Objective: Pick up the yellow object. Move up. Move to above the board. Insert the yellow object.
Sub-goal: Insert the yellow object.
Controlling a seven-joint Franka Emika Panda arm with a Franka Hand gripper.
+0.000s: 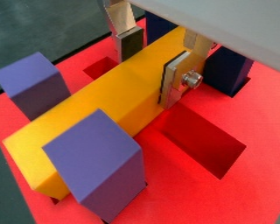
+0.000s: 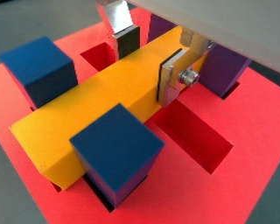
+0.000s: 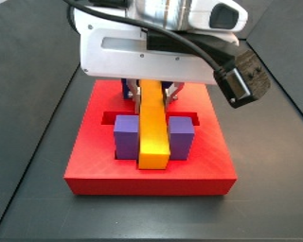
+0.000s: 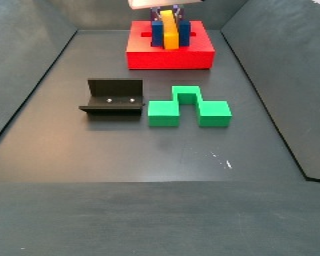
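Note:
The yellow object (image 1: 101, 109) is a long yellow-orange bar lying across the red board (image 1: 224, 203), low between the upright blue and purple blocks (image 1: 95, 162). It shows the same way in a wrist view (image 2: 95, 109) and in both side views (image 3: 154, 137) (image 4: 168, 30). My gripper (image 1: 150, 74) straddles the bar near its middle, one pad flat on each long side, shut on it. In a side view the gripper (image 3: 151, 92) hangs over the back of the board (image 3: 103, 172). The bar's underside is hidden.
An open recessed slot (image 1: 206, 144) lies in the board beside the bar. On the dark floor in front of the board (image 4: 170, 58) stand the fixture (image 4: 112, 100) and a green notched block (image 4: 190, 108). Dark walls ring the floor.

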